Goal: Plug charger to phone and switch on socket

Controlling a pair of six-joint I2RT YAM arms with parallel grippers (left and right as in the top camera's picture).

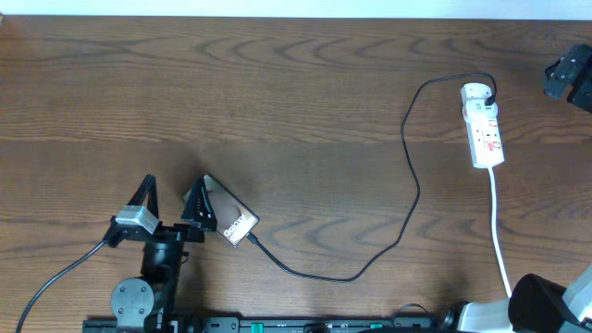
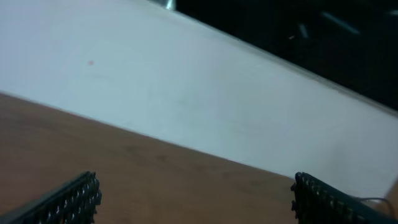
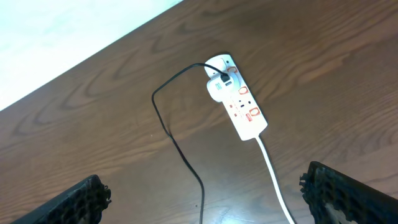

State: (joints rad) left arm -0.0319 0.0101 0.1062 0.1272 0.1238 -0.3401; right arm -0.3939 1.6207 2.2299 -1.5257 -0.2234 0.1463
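In the overhead view the phone point(image 1: 233, 220) lies at the front left, bronze with white lettering. Its left edge is below the right finger of my left gripper point(image 1: 171, 196), outside the jaws. The left gripper is open and empty, and its wrist view point(image 2: 196, 193) shows bare table and a white wall beyond. The black charger point(image 1: 407, 199) runs from the phone's lower right end in a long curve to the socket point(image 1: 484, 125), its plug in the rounded far end. My right gripper point(image 3: 202, 186) is open, high above the charger point(image 3: 180, 149) and short of the socket point(image 3: 239, 106).
The socket's white lead point(image 1: 499, 231) runs toward the front right edge, and shows in the right wrist view point(image 3: 273, 174). A black part of the right arm point(image 1: 569, 79) hangs at the far right. A white wall point(image 2: 186, 81) borders the wooden table point(image 1: 277, 92).
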